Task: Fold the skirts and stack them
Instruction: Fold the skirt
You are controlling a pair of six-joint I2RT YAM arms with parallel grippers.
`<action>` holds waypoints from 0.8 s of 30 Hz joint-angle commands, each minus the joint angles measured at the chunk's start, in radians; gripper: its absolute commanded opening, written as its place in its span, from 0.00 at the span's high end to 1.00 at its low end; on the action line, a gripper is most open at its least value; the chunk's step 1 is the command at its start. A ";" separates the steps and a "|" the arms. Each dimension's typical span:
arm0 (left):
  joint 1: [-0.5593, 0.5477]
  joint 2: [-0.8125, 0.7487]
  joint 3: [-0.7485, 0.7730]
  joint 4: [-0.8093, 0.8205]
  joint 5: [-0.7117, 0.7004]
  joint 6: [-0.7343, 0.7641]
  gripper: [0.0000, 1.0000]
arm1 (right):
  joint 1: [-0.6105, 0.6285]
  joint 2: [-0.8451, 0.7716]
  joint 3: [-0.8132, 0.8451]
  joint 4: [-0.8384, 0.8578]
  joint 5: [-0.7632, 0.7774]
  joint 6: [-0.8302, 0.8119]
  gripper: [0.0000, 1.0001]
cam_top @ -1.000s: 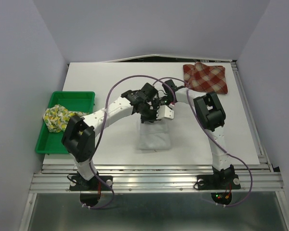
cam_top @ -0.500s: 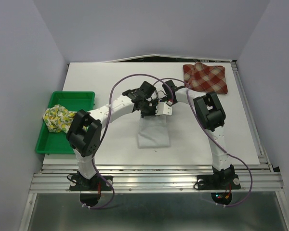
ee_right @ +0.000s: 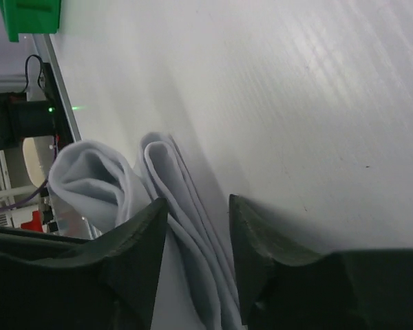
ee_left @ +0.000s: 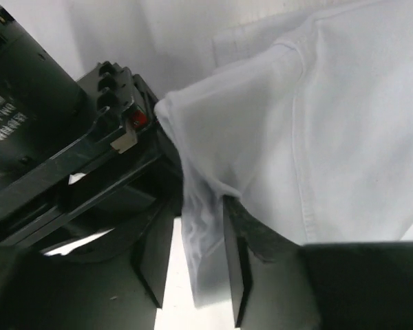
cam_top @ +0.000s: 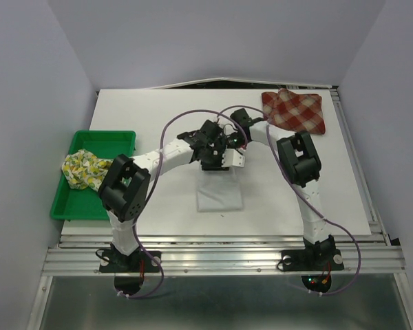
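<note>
Top external view shows the white skirt [cam_top: 220, 197] lying mid-counter [cam_top: 151, 113]. Its far edge is being let go by the left tool [ee_left: 193, 265] and the right tool [ee_right: 196, 240], side by side.

White skirt [cam_top: 220, 196]: mid-desk [cam_top: 144, 117], far edge raised. Plaid skirt [cam_top: 293, 111]: flat, far right corner. Fruit-print skirt [cam_top: 82, 170]: crumpled, far left.

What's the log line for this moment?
phase: folding white skirt | left gripper: opening at it | right gripper: opening at it | plaid skirt: far right | fruit-print skirt: in green tray
</note>
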 commanded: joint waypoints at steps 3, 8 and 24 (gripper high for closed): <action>0.009 -0.203 0.080 -0.043 -0.038 -0.134 0.34 | -0.015 -0.012 0.167 0.010 0.195 0.029 0.34; 0.037 -0.361 0.059 -0.016 -0.074 -0.350 0.01 | -0.073 -0.049 0.299 0.022 0.321 0.103 0.22; 0.353 -0.494 -0.101 0.093 0.081 -0.991 0.06 | 0.071 -0.644 -0.369 0.177 0.410 0.345 0.24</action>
